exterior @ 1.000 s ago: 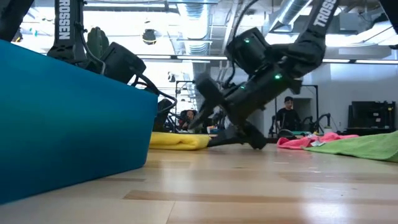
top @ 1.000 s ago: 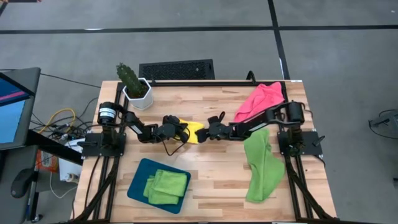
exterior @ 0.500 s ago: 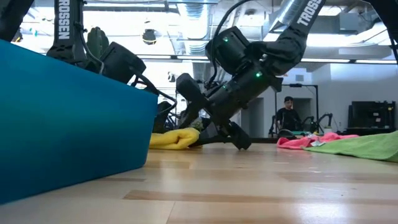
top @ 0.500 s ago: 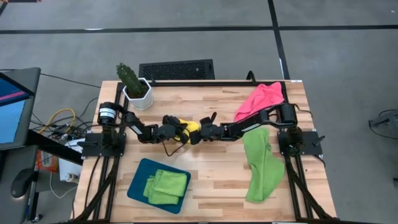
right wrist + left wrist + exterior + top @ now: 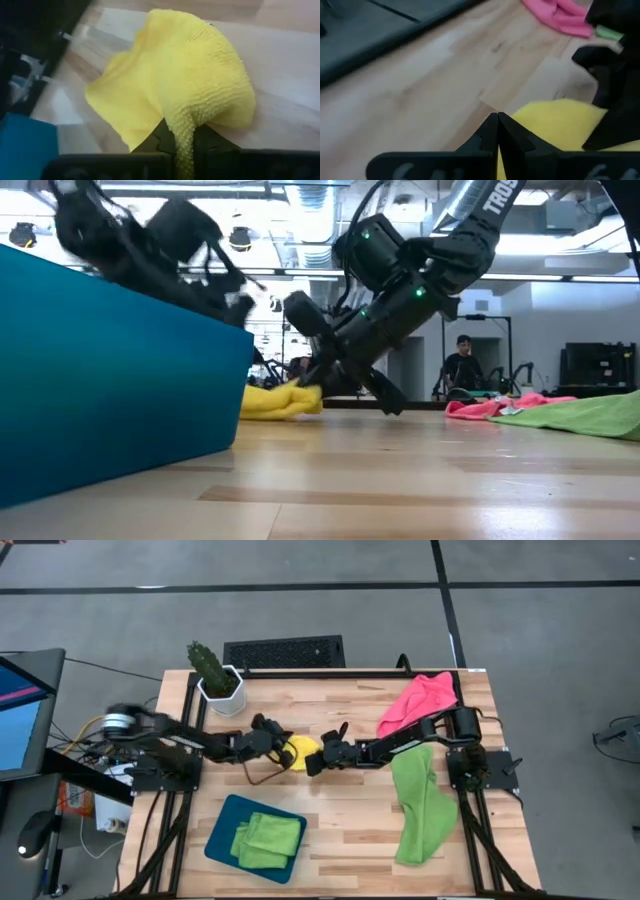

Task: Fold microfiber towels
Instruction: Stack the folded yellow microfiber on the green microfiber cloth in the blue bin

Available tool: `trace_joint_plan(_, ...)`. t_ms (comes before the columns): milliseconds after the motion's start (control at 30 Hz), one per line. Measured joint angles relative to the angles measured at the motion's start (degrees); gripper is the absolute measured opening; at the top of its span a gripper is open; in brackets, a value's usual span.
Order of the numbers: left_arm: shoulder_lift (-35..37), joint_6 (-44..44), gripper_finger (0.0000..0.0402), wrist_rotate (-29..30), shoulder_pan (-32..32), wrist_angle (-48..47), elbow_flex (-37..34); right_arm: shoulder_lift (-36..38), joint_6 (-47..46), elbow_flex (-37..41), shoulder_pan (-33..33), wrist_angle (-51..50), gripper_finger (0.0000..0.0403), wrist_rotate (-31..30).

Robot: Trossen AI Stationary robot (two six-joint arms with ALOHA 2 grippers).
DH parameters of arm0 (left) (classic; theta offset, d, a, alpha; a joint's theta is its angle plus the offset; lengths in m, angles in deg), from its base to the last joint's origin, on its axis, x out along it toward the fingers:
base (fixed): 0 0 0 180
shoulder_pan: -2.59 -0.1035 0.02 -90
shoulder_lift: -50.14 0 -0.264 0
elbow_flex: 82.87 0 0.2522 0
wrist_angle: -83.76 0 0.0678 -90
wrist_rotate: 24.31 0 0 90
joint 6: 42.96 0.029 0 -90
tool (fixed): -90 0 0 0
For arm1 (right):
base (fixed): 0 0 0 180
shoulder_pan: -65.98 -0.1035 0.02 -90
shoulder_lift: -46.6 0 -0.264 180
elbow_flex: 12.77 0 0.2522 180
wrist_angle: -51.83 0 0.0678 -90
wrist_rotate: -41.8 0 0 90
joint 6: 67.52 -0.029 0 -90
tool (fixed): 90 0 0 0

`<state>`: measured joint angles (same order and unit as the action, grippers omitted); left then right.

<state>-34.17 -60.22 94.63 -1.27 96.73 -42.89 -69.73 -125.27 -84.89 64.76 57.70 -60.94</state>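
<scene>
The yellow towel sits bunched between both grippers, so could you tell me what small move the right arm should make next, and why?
Probably lift and carry the towel toward the blue bin. The right gripper is shut on a fold of the yellow towel, which lies crumpled mid-table, while the left gripper is shut beside it, holding nothing. Lifting should bring the cloth onto the green towel in the bin.

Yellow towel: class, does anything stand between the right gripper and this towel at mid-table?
Nothing visible does. The right gripper is already shut on a pinched fold of the yellow towel. The left gripper, fingers shut, sits at the towel's other side above the table, not between them.
</scene>
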Motion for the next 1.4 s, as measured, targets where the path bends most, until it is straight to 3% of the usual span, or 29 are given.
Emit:
trace_joint_plan(100, 12.3, 0.1, 0.0, 1.8, 0.1, -14.5, 0.1, 0.8, 0.1, 0.2, -0.5, 1.8, 0.0033, 0.0)
trace_joint_plan(233, 26.2, -7.6, 0.0, 3.0, 0.9, -35.6, 0.1, 1.3, 1.2, -1.7, -1.8, 6.1, 0.0027, -0.5)
trace_joint_plan(333, 33.9, -13.1, 0.0, 7.6, 3.0, -48.5, 0.1, 1.2, 1.6, -5.3, -2.9, 6.1, 0.0029, -0.4)
trace_joint_plan(467, 41.4, -18.0, 0.0, 13.8, 5.5, -58.2, 0.1, 1.2, 3.7, -10.7, -5.2, 5.5, 0.0034, -0.6)
trace_joint_plan(800, 50.3, -18.2, 0.0, 16.5, 6.6, -64.0, 0.1, 0.9, 6.6, -26.0, -13.6, 0.5, 0.0038, -8.0)
trace_joint_plan(1167, 54.1, -16.4, 0.0, 16.0, 6.6, -65.5, 1.4, 0.0, 2.5, -29.7, -25.1, -0.8, 0.0039, -28.3)
trace_joint_plan(1267, 55.1, -16.9, 0.0, 13.9, 6.6, -65.4, 1.8, -3.7, 1.9, -30.7, -26.5, 0.3, 0.0039, -29.6)
trace_joint_plan(1400, 55.1, -17.8, 0.0, 12.3, 6.7, -65.7, 1.8, -8.6, 1.7, -35.3, -26.2, 1.0, 0.0037, -26.7)
